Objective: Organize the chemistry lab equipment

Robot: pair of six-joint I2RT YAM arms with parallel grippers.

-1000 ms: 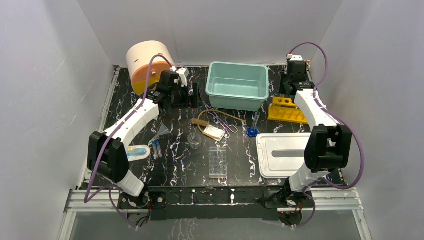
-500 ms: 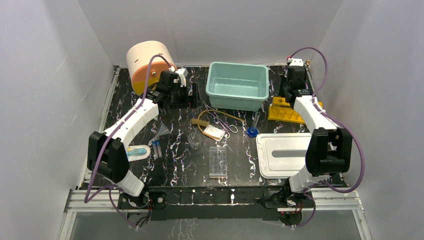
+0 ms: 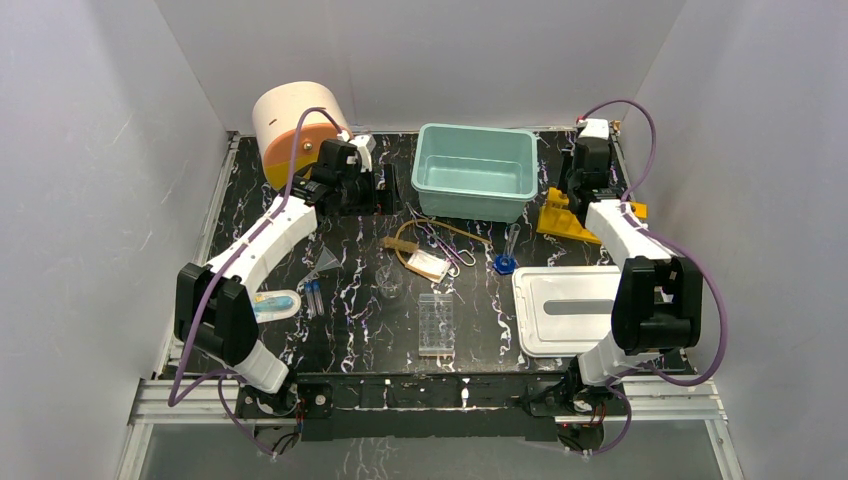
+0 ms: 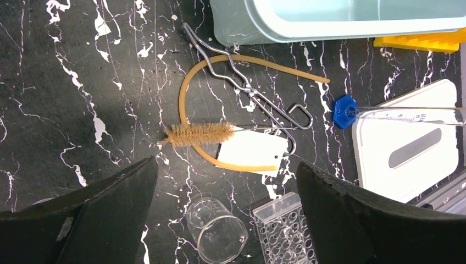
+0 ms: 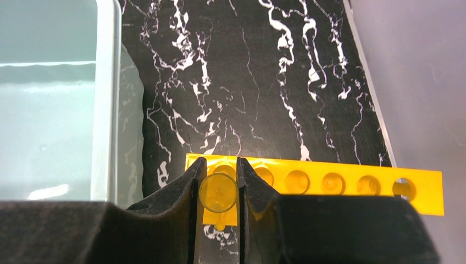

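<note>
My right gripper (image 5: 220, 165) is shut on a clear thin tube (image 5: 218, 192), seen end-on, directly above the left end hole of the yellow holed rack (image 5: 340, 184). In the top view that gripper (image 3: 583, 190) hangs over the rack (image 3: 556, 221). My left gripper (image 4: 226, 165) is open and empty, high above the table. Below it lie metal tongs (image 4: 242, 91), a tan-looped tag (image 4: 253, 151), a bristle brush (image 4: 198, 133), a little beaker (image 4: 216, 230), a clear well plate (image 4: 283, 234) and the blue-footed cylinder (image 4: 346, 111). A clear funnel (image 3: 328, 262) and thin tubes (image 3: 313, 296) lie at the left.
A teal bin (image 3: 473, 170) stands at the back centre, right beside the rack. A white lid (image 3: 570, 308) lies at the front right. The cream-and-orange drum (image 3: 295, 125) sits at the back left behind my left arm.
My right arm has turned only slightly above the yellow rack with the tube, which hangs over the rack's left end. The left arm has not moved.
</note>
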